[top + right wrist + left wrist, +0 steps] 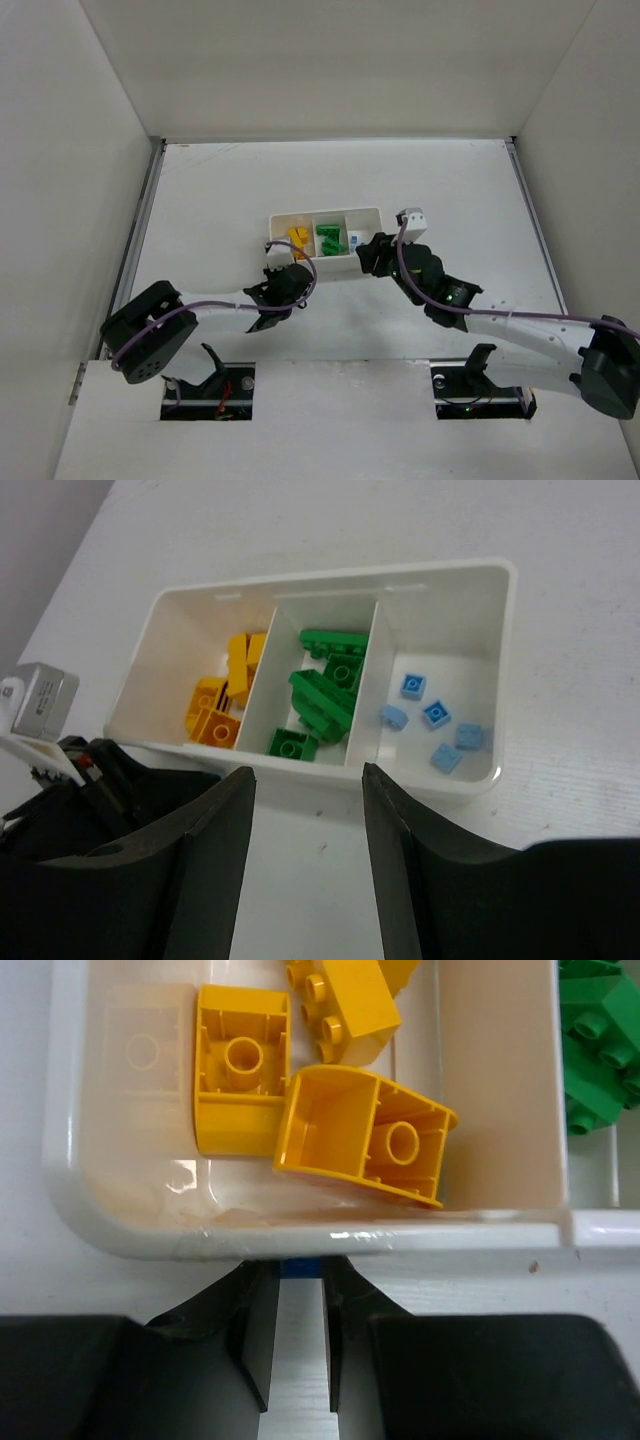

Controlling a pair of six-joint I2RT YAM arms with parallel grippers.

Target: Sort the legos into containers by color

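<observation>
Black fingers of my left tool (300, 1295) are nearly closed, pinching what looks like a sliver of blue lego (300, 1266) just outside the tray (120, 1230) wall, beside the yellow legos (365, 1135). I judge this the start of the hold. Next I let it go again beside the yellow legos, not in the blue compartment (445, 620), where small flat blue legos (436, 714) lie. My right tool (307, 780) hangs released and empty near the tray.

One white tray (420, 572), three compartments (445, 640), five light blue bricks (436, 714) inside
</observation>
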